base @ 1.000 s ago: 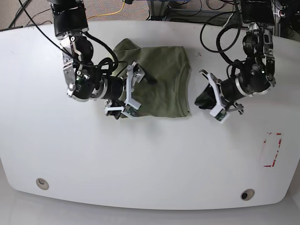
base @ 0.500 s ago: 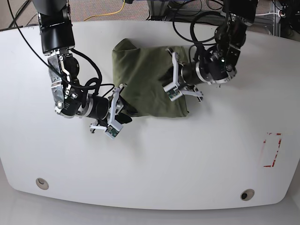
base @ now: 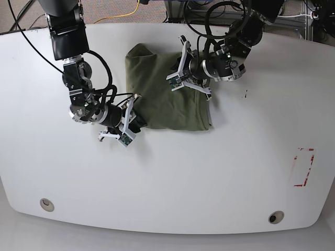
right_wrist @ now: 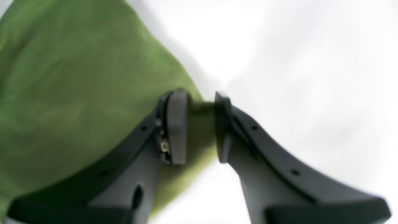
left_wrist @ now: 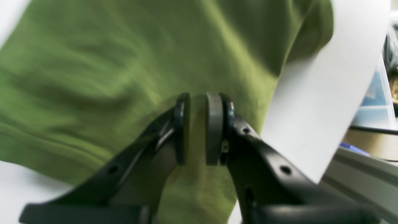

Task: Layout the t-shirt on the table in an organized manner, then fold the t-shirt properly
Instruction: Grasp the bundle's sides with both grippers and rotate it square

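The olive-green t-shirt lay folded into a rough rectangle on the far half of the white table, a rumpled bump at its ten o'clock corner. The right gripper sat at the garment's seven o'clock corner; in the right wrist view its two grey pads stood narrowly apart with a tongue of green cloth running between them, so the jaws appeared clenched on the t-shirt's edge, though the blur in that view left the bite itself uncertain. The left gripper lay over the shirt toward its one o'clock side. In the left wrist view its pads were drawn close together above creased fabric, with green showing through the slim gap; whether any cloth was actually pinched there could not be told.

The tabletop was glossy and round-cornered, bare white along the shirt's three o'clock and six o'clock edges. Two small metal grommets sat near the table's near edge, one toward seven o'clock and the other toward five o'clock. A red-marked rectangle lay at about four o'clock, well apart from the shirt. Beyond the far edge, at twelve o'clock, black cables and a yellow cord trailed across a carpeted floor.
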`<action>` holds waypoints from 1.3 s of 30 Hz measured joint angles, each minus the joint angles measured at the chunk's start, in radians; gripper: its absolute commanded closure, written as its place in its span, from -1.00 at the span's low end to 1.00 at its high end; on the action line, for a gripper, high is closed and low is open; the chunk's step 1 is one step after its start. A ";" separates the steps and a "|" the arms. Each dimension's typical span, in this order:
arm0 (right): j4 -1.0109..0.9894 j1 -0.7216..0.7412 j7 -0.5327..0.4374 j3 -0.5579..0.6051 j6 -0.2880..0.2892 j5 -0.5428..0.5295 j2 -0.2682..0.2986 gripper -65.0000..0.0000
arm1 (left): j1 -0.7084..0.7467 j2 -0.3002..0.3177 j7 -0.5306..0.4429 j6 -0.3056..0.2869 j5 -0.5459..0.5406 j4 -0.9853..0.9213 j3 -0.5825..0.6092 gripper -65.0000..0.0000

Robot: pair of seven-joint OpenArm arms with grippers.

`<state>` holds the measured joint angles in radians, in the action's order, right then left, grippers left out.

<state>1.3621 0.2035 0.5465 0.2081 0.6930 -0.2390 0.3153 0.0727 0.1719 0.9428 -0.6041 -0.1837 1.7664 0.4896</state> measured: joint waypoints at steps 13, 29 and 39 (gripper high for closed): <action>-0.082 -0.142 -0.211 -0.127 0.002 0.026 -0.008 0.58 | -0.201 0.002 -0.123 -0.024 -0.088 -0.322 0.006 0.77; 0.176 -0.430 -0.157 -0.308 0.002 0.031 -0.065 0.58 | -0.391 0.054 -0.188 -0.119 -0.081 -0.512 0.009 0.77; 0.324 -0.512 -0.037 -0.369 0.006 0.065 -0.107 0.58 | -0.497 0.067 -0.172 -0.097 -0.016 -0.573 0.054 0.77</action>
<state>1.6859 -0.3088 0.5098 -0.1612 0.6991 -0.1738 0.2081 -0.4244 0.2390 0.7712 -0.7013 -0.1993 1.1934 0.5438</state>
